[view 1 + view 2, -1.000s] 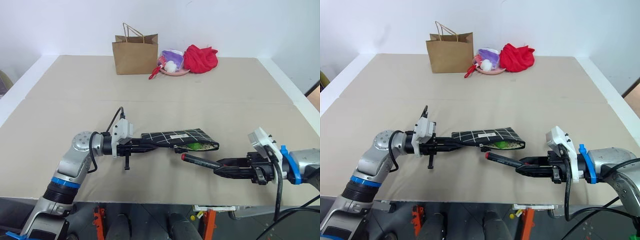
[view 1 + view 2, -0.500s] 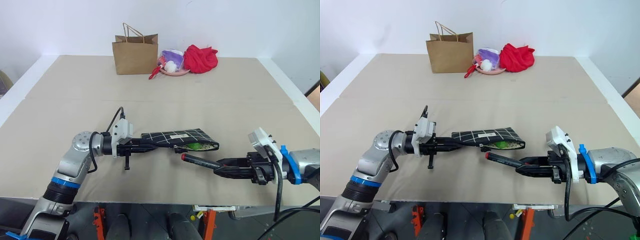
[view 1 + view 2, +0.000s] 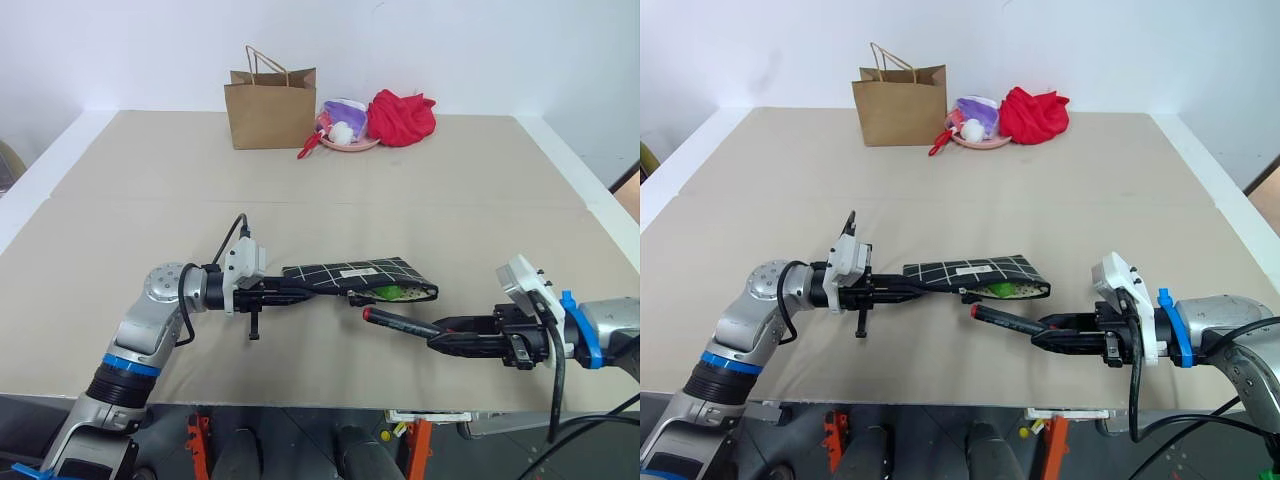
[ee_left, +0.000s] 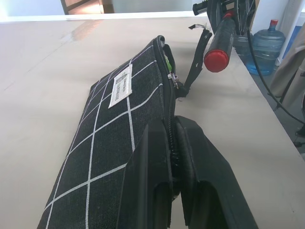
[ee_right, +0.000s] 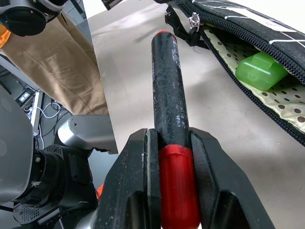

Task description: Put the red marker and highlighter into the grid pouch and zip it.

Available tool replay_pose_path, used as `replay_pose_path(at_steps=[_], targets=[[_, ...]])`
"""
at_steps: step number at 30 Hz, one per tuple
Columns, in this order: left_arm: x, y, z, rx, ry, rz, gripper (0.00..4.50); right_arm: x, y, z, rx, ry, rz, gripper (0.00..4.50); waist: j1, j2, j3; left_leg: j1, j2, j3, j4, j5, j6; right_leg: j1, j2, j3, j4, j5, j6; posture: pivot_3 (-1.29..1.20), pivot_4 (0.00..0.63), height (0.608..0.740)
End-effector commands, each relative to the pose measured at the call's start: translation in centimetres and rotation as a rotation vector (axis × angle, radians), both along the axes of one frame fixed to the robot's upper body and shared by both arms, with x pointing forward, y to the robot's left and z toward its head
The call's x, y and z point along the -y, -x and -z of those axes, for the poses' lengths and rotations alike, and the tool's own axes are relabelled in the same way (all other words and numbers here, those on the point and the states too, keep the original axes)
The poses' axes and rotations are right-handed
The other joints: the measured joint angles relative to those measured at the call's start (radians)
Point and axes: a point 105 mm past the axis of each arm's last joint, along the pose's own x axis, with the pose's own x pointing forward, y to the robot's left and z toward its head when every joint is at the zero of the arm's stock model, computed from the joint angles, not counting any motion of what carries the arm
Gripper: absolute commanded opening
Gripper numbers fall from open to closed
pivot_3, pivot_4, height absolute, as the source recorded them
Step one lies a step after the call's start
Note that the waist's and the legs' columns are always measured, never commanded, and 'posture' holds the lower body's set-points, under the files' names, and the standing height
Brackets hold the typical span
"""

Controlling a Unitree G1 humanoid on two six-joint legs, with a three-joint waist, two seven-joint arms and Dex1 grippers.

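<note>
The grid pouch hangs roughly level just above the table, black with white grid lines and a white label. My left gripper is shut on its left end, fingers clamped over the zipper edge. Its near side gapes open, and the lime-green highlighter lies inside on the dotted lining. My right gripper is shut on the red marker, which points left toward the pouch. The marker's tip sits just in front of and below the opening, apart from it. The zipper pull dangles at the opening.
At the table's far edge stand a brown paper bag, a pink plate with purple and white items, and a red cloth. The beige table spreads wide around both arms. Its front edge lies just below the grippers.
</note>
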Motion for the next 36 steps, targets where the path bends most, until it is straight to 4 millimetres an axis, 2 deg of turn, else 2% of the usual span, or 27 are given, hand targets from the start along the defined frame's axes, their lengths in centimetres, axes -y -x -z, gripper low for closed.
replay_pose_path(at_steps=[1, 19, 21, 23, 31, 36], targets=[[0.1, 0.1, -1.0, 0.043, 0.015, 0.016, 0.00, -0.2, 0.2, -0.8, 0.038, 0.015, -0.028, 0.59, 0.000, 0.000, 0.000, 0.000, 0.000, 0.000, 0.000, 0.000, 0.000, 0.000, 0.000, 0.000, 0.000, 0.000, 0.000, 0.00, 0.150, 0.740], [0.1, 0.1, -1.0, 0.043, 0.015, 0.016, 0.00, -0.2, 0.2, -0.8, 0.038, 0.015, -0.028, 0.59, 0.000, 0.000, 0.000, 0.000, 0.000, 0.000, 0.000, 0.000, 0.000, 0.000, 0.000, 0.000, 0.000, 0.000, 0.000, 0.00, 0.150, 0.740], [0.2, 0.3, -1.0, 0.045, 0.015, 0.002, 0.00, 0.3, -3.4, -1.4, 0.074, -0.060, 0.157, 0.59, -0.006, -0.001, 0.000, 0.000, 0.000, 0.000, 0.000, 0.000, 0.000, 0.000, 0.000, 0.000, 0.000, 0.000, 0.001, 0.00, 0.150, 0.740], [0.2, 0.3, -1.0, 0.046, 0.015, -0.004, 0.00, 0.5, -5.0, -1.7, 0.078, -0.092, 0.235, 0.59, -0.010, -0.002, 0.001, 0.000, 0.000, 0.001, 0.001, 0.001, -0.001, -0.001, 0.000, 0.000, 0.000, 0.002, -0.002, 0.00, 0.150, 0.740], [0.1, 0.4, -0.9, 0.049, 0.010, -0.009, 0.00, 0.3, -5.2, -1.7, 0.071, -0.093, 0.240, 0.59, 0.002, -0.001, 0.001, -0.001, 0.000, 0.000, 0.000, 0.001, 0.001, -0.001, 0.000, 0.000, 0.000, 0.002, 0.003, 0.00, 0.150, 0.740], [0.0, 0.3, -0.8, 0.050, 0.004, -0.012, 0.00, -0.3, -3.6, -1.9, 0.047, -0.091, 0.130, 0.59, 0.002, -0.001, 0.001, -0.001, 0.000, 0.000, -0.002, 0.001, 0.001, -0.001, 0.000, 0.000, 0.000, 0.002, 0.003, 0.00, 0.150, 0.740]])
